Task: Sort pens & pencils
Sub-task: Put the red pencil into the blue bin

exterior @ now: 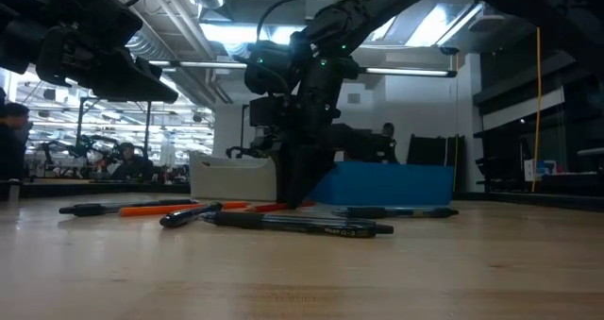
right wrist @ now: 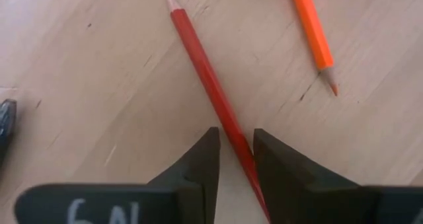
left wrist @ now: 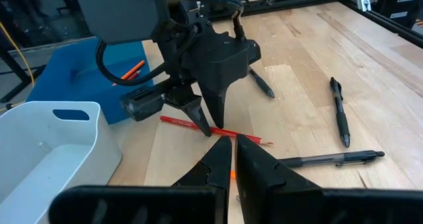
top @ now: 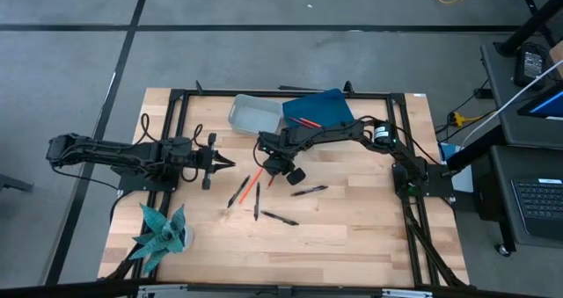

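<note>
My right gripper (top: 271, 168) stands over the middle of the table, fingers pointing steeply down, parted around a red pencil (right wrist: 198, 59) that lies flat on the wood. An orange pencil (right wrist: 310, 32) lies loose close beside it. Several black pens (top: 310, 191) (top: 279, 217) (top: 256, 201) lie flat on the table, toward its near edge from the gripper. My left gripper (top: 230, 163) waits shut above the table's left half, pointing at the right gripper and touching nothing. More pencils (top: 303, 120) lie in the blue bin (top: 327, 105). My right gripper has the red pencil's shaft (right wrist: 232, 137) between its two fingers, about halfway along its length (left wrist: 221, 131). The fingers come from above, pointing steeply down, and lie across the pencil at a slant. The pencil lies flat on the table.
A white bin (top: 251, 113) and the blue bin stand side by side at the far edge, just behind the right gripper. A teal paper plant (top: 163, 232) stands at the near left corner. Bare wood lies toward the near right.
</note>
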`<state>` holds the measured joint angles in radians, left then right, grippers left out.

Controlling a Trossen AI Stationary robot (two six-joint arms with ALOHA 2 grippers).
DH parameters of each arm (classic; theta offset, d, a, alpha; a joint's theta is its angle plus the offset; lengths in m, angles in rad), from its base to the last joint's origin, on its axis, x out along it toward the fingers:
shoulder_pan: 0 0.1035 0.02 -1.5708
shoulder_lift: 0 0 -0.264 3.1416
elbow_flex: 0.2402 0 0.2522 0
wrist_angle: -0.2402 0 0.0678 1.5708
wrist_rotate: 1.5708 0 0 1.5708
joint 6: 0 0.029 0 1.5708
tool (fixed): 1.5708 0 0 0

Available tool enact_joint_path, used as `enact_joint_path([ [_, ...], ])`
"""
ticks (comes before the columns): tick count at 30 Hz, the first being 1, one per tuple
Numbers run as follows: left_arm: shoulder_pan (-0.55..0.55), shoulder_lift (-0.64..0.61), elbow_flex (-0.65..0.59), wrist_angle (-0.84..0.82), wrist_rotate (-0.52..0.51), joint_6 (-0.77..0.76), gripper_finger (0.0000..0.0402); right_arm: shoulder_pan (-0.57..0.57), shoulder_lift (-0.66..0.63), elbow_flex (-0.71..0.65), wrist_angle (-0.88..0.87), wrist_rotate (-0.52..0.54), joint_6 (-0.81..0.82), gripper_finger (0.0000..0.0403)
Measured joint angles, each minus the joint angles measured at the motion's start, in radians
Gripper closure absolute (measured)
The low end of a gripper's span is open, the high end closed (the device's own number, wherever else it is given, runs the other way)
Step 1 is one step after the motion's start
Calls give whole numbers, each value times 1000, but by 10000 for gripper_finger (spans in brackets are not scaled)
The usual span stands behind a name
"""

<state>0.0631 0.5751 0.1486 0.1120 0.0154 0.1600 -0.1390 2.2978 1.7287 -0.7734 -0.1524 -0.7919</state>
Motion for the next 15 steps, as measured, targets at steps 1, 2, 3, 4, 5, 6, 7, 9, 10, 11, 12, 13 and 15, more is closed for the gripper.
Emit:
enact_joint_path([
  [1,0,0,0,0,0,0,388,0,0,0,0,-1,1,309],
  [2,0,0,0,0,0,0,388,0,0,0,1,-1,1,309],
  [3,0,0,0,0,0,0,388,0,0,0,1,-2,1,310],
  [4,0,0,0,0,0,0,388,0,0,0,1,-3,2,312],
  [5,0,0,0,0,0,0,388,0,0,0,1,-4,2,315],
  [6,0,0,0,0,0,0,388,0,0,-1,1,-5,2,320],
  [7,0,0,0,0,0,0,388,0,0,-1,1,-5,2,326],
  [9,0,0,0,0,0,0,388,0,0,-1,1,-5,2,340],
  [10,0,0,0,0,0,0,388,0,0,-1,1,-5,2,349],
  [11,0,0,0,0,0,0,388,0,0,-1,2,-5,2,357],
  [12,0,0,0,0,0,0,388,0,0,-1,2,-5,2,365],
  [13,0,0,0,0,0,0,388,0,0,-1,2,-5,1,372],
  [15,0,0,0,0,0,0,388,-1,0,-1,3,-5,1,384],
])
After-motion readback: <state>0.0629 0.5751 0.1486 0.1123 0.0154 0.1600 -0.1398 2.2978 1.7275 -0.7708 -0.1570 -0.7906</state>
